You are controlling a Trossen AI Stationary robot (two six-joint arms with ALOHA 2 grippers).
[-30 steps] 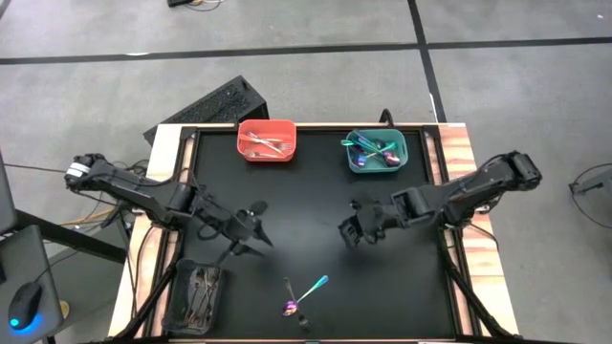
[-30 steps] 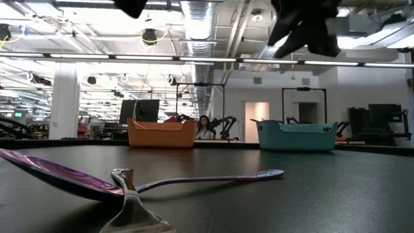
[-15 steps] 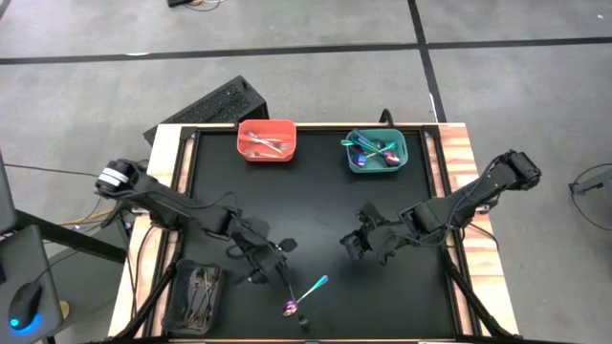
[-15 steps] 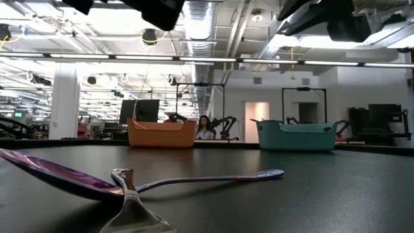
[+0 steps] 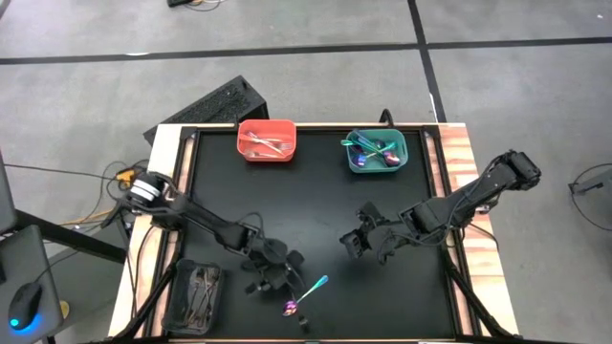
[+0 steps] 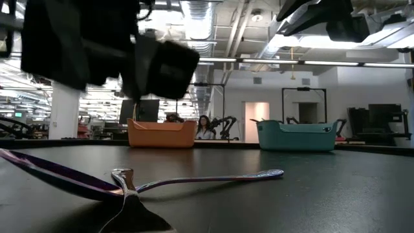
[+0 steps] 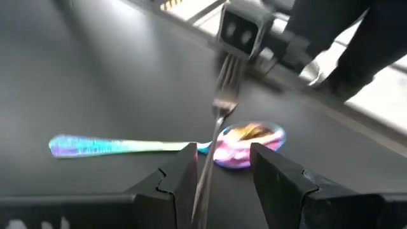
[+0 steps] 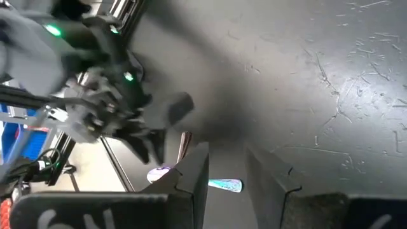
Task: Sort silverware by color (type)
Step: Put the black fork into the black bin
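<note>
1. as seen from above, close to the near edge of the table (image 5: 325, 205): iridescent spoon (image 5: 308, 292) lying flat on the dark mat, purple bowl toward the near edge, teal handle end pointing away to the right.
2. silver fork (image 7: 222, 105) lying across the spoon at the neck by its bowl, touching it; tines toward the low camera (image 7: 241, 32) at the table edge.
3. left gripper (image 7: 222, 172) low over that crossing, fingers (image 7: 178, 181) spread, fork handle running in the gap between them, not pinched; a dark blur in the low view.
4. black bin (image 5: 182, 287) at the near left corner, just left of the left gripper, holding dark silverware (image 5: 203, 290).
5. right gripper (image 8: 226, 172) farther back, above mid-table right of centre, well apart from spoon and fork; fingers (image 8: 191, 175) parted with nothing between them, pointing toward the left gripper.
6. red bin (image 5: 287, 129) at the far edge, left of centre, with plain silver pieces (image 5: 263, 145) inside.
7. teal bin (image 5: 402, 143) beside it to the right, also at the far edge, with coloured pieces (image 5: 373, 153) inside.
8. beyond the table, in the low view, a person (image 6: 206, 127) between the two far bins.
</note>
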